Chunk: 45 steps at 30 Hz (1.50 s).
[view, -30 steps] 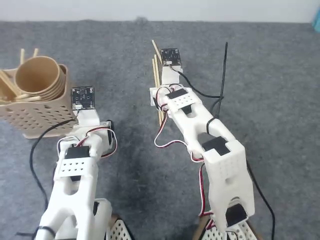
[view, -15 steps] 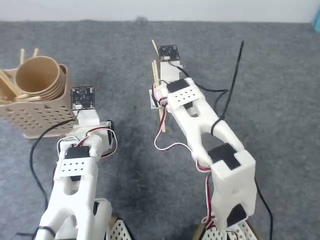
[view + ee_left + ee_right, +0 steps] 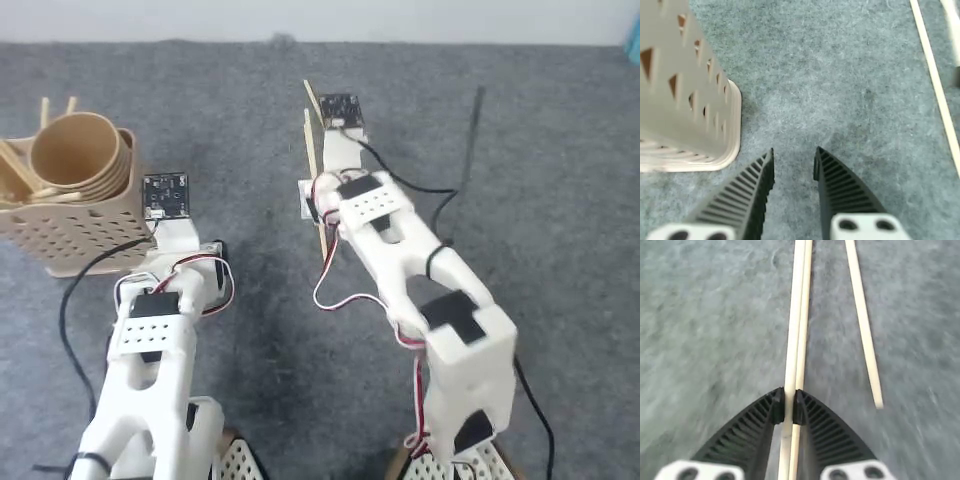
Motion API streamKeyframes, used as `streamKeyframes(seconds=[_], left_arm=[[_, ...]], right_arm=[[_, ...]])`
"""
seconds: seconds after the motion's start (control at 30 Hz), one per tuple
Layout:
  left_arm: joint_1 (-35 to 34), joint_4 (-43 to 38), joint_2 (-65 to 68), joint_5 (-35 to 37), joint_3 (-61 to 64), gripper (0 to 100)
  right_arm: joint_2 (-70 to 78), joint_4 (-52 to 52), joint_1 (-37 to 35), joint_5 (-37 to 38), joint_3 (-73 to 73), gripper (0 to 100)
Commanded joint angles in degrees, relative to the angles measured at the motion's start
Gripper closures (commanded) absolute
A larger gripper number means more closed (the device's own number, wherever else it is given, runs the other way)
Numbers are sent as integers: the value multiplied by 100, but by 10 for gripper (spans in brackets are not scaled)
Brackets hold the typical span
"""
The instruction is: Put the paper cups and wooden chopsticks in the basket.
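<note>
A beige perforated basket (image 3: 70, 228) at the left holds nested paper cups (image 3: 76, 150) and several wooden chopsticks (image 3: 44, 106). My left gripper (image 3: 793, 153) hangs open over bare carpet just beside the basket's wall (image 3: 685, 90), with nothing between its fingers. Two wooden chopsticks (image 3: 799, 315) lie side by side on the carpet, and my right gripper (image 3: 788, 394) is shut on them near their middle. A third chopstick (image 3: 862, 325) lies apart beside them. In the high view these chopsticks (image 3: 310, 135) stick out from under the right arm's wrist (image 3: 340, 112).
The grey carpet (image 3: 540, 180) covers the whole table. A black cable (image 3: 468, 150) arcs up beside the right arm. One loose chopstick (image 3: 935, 80) lies off to one side of my left gripper.
The right arm's upper links have shifted back and its cable has swung to the right, while its wrist stays over the chopsticks. The left arm has not moved.
</note>
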Motion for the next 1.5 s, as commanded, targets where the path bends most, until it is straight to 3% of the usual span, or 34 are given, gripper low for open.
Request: streamKeyframes(seconds=[0.0,0.1,0.53,0.73,0.9,1.2,1.47], left_arm=[[44,-132,9,-35,-163,876],[44,-132,9,-35,-163,876],[44,-132,9,-35,-163,876],[44,-132,9,-35,-163,876],[44,-123,9,-35,-163,876],[44,-123,9,-35,-163,876],[44,-132,9,-35,-163,876]], right_arm=[[374,-1218,75,105,-44,992],[760,-1490,127,334,-246,992],[866,-435,163,387,-897,991],[875,57,48,413,-1002,867],[980,-4,48,431,-1064,995],[1235,1218,110,387,-1916,991],[268,2484,66,369,-1952,991]])
